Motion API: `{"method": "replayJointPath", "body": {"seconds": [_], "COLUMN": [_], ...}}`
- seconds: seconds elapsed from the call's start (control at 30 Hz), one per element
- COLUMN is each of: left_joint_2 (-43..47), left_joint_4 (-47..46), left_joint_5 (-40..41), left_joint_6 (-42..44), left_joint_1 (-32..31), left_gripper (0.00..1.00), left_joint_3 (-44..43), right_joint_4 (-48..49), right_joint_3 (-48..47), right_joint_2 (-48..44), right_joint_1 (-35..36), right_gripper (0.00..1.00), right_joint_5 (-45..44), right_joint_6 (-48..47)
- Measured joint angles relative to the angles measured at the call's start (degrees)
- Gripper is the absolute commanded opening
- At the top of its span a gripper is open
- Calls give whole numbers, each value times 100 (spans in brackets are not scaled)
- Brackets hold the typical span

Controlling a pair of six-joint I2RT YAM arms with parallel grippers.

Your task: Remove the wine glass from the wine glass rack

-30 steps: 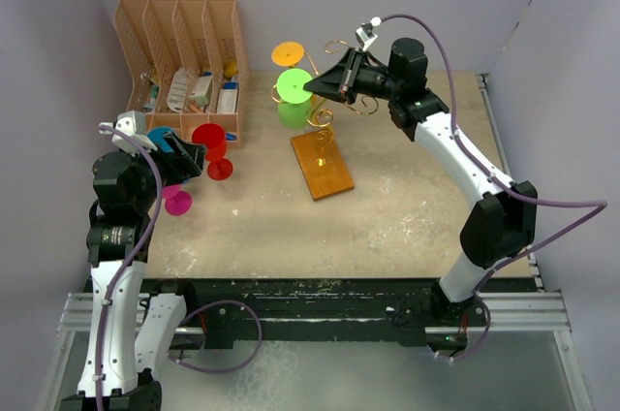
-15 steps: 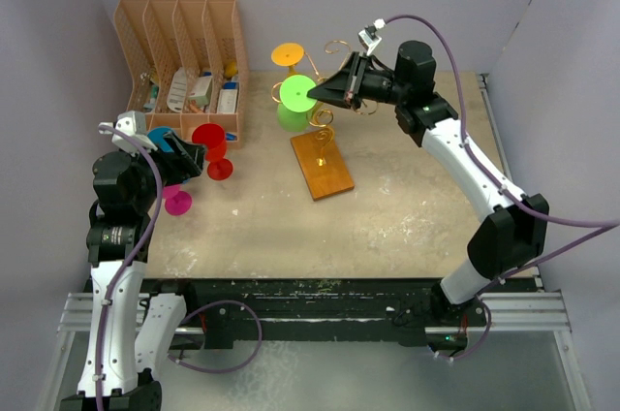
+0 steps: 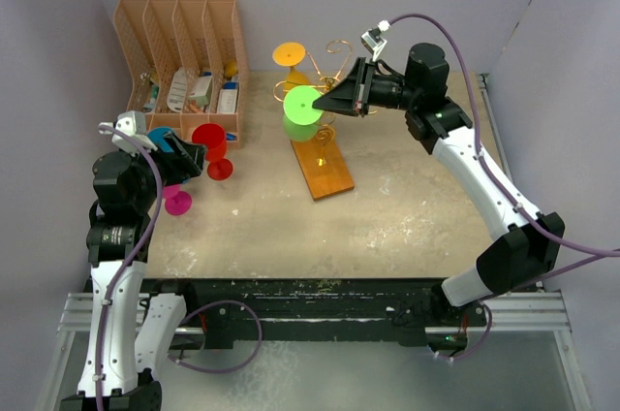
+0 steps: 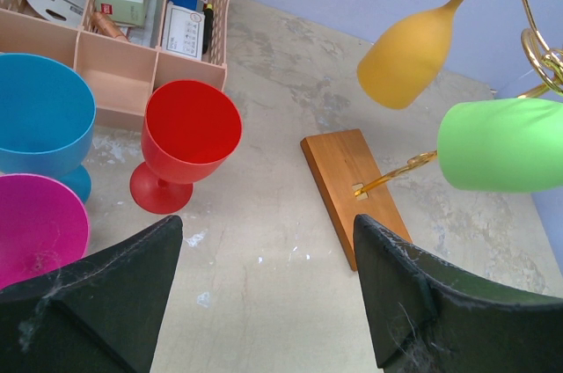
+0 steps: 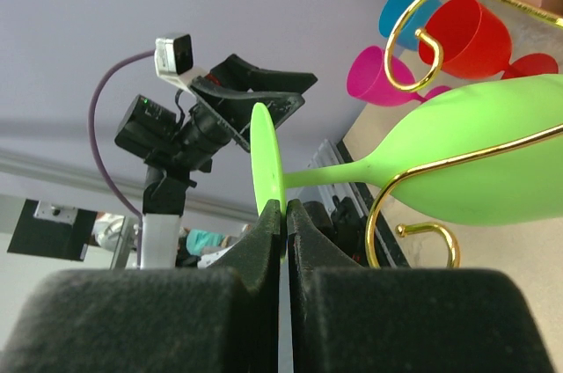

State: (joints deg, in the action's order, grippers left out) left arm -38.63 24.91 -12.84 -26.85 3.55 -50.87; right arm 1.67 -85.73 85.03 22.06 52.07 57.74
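Top view: the right gripper (image 3: 325, 104), upper centre, pinches the foot of the green wine glass (image 3: 301, 106) beside the wine glass rack (image 3: 323, 164). The left gripper (image 3: 192, 159) sits at frame left, farther off.
Left wrist: jaws open; glass at right edge.
Right wrist: stem runs rightward from the closed jaws.

Top cam looks down from high at near edge on whole tabletop (image 3: 407, 207); both wrist cams, v. close, also see green wine glass (image 4: 501, 144).
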Motion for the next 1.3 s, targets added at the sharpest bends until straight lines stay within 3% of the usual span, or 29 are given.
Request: {"method": "replayJointPath", "body": {"seconds": [0.6, 0.83, 1.07, 1.2, 1.3], "left_joint_2": [-15, -17, -26, -37, -85], "left_joint_4": [0, 0, 26, 46, 81], "left_joint_5": [0, 0, 50, 105, 160], "left_joint_6": [0, 0, -7, -13, -50], "left_joint_1": [0, 0, 0, -7, -17], "left_gripper": [82, 82, 82, 83, 84], "left_joint_3": [0, 0, 0, 0, -4], "right_joint_4": [13, -448, -2267, -2629, -2717], "right_joint_3": [-2, -470, -1563, -962, -256], "right_joint_2": [-94, 46, -120, -726, -1091], "right_joint_1": [527, 1403, 2693, 3327, 4315], "right_gripper": [0, 0, 0, 0, 0], "right_joint_5": [149, 205, -938, -2398, -3755], "right_joint_6": [-72, -938, -3191, -4463, -5270]}}
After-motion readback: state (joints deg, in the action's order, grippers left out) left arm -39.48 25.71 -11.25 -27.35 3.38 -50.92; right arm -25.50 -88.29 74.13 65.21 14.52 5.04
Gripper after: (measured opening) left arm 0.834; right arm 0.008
